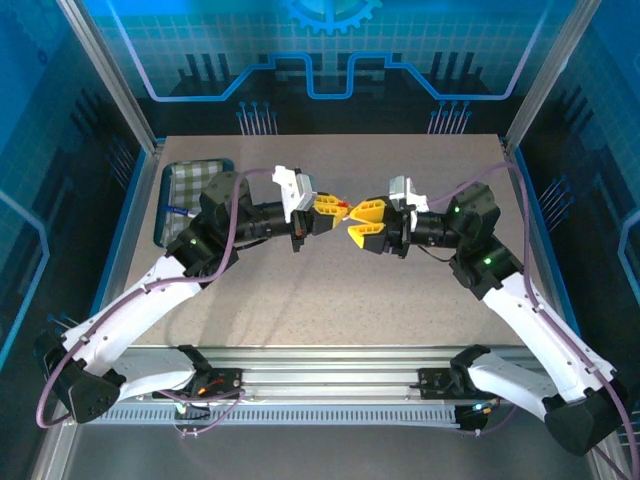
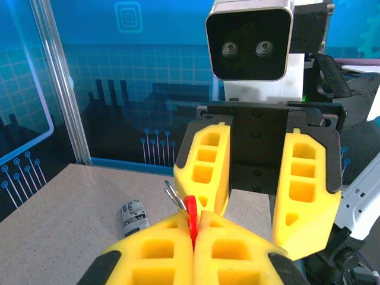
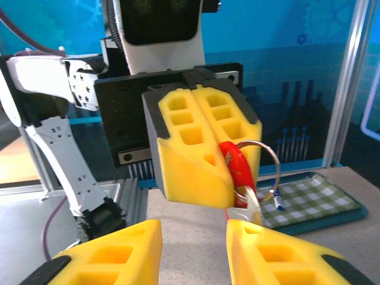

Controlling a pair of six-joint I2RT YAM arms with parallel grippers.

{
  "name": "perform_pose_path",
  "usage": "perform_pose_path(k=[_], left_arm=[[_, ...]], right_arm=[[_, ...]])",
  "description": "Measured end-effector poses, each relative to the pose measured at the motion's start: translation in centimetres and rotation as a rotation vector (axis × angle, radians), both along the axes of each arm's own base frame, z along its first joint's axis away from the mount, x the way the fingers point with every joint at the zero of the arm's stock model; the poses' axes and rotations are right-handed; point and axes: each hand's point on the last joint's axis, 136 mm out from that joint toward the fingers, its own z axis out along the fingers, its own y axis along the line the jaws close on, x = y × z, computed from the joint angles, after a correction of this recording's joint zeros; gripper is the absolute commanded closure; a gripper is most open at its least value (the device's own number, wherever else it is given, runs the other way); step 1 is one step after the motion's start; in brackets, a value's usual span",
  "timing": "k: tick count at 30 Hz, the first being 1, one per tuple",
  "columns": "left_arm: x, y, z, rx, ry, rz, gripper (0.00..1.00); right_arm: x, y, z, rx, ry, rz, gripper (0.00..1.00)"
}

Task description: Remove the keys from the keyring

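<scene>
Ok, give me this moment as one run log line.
left gripper: shut on keyring | right gripper: open, facing keyring | key: hanging from keyring

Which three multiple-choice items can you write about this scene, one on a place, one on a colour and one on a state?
1. The keyring sits
A. between the left fingers
B. between the right fingers
C. loose, held by nothing

2. The keyring is
A. blue
B. red
C. green

3. The right fingers are
A. shut tight
B. open, with a gap
C. shut on the keyring

Answers:
1 A: the right wrist view shows the left fingers pressed together on it.
2 B: it is plainly red in both wrist views.
3 B: the left wrist view shows the two fingers standing well apart.
</scene>
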Motion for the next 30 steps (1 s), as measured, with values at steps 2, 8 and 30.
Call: perform_pose_path(k=[2,8,30], left_arm=[[0.0,0.0,0.0,0.002,-0.007,-0.002,1.0],[-0.1,-0.1,0.0,0.003,-0.009,-0.005,1.0],[-0.6,0.0,0.1,-0.001,-0.013,-0.014,1.0]], right_arm=[[0.2,-0.3,0.1,0.002,-0.008,-0.024,0.7],[0.6,-1.0,0.3,0.009,-0.019,-0.077,0.7],[0.8,-0.7,-0.3,0.009,0.01,-0.043,0.87]])
